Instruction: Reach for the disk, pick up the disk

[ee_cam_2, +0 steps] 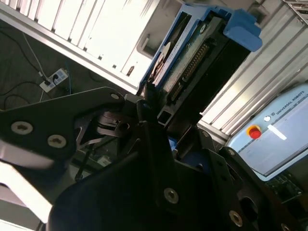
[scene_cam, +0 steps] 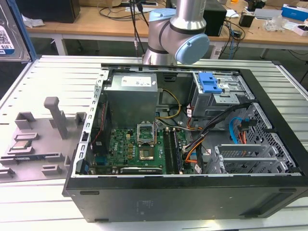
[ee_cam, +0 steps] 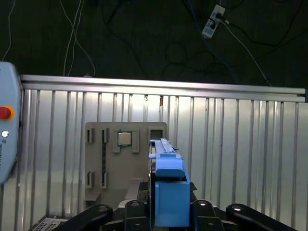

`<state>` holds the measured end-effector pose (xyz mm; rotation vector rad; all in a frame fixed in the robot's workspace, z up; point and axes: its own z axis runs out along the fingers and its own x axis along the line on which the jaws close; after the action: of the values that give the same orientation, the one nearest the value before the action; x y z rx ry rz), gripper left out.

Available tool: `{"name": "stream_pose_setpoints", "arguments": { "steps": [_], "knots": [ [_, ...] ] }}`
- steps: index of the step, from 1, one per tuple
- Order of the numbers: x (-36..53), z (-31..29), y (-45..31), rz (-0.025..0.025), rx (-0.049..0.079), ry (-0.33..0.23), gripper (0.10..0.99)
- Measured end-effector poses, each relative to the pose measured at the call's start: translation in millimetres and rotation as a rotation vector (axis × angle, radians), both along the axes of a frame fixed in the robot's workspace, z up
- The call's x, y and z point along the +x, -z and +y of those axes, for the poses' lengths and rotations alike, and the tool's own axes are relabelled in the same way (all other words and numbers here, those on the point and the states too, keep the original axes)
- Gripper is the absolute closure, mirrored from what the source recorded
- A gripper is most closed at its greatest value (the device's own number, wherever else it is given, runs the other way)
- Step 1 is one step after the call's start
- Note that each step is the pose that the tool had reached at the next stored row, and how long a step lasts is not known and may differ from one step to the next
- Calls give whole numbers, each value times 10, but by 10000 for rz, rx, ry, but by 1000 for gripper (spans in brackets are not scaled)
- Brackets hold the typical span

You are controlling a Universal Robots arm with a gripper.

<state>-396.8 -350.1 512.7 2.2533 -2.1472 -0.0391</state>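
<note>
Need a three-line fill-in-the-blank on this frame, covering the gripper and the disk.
1. The gripper is shut on the disk, clamping its ___ bracket.
2. In the first wrist view, the fixture under the chip is ___ in colour.
3. In the exterior view, the chip lies ___ the case.
Missing words: blue; grey; outside.

Blue, silver and black are seen throughout.
The disk [ee_cam: 169, 192] is framed in blue. In the exterior view, a black case [scene_cam: 192, 202] is set on a ribbed silver table [scene_cam: 57, 72]; a green motherboard [scene_cam: 125, 144] is seen inside, a blue latch [scene_cam: 209, 83] at one o'clock, a grey plate [scene_cam: 48, 139] at nine o'clock.
</note>
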Motion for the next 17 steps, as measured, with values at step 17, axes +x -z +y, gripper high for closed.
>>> {"name": "stream_pose_setpoints", "arguments": {
  "steps": [17],
  "knots": [
    [14, -1, -248, -2, 15, -2, 718]
  ]
}}
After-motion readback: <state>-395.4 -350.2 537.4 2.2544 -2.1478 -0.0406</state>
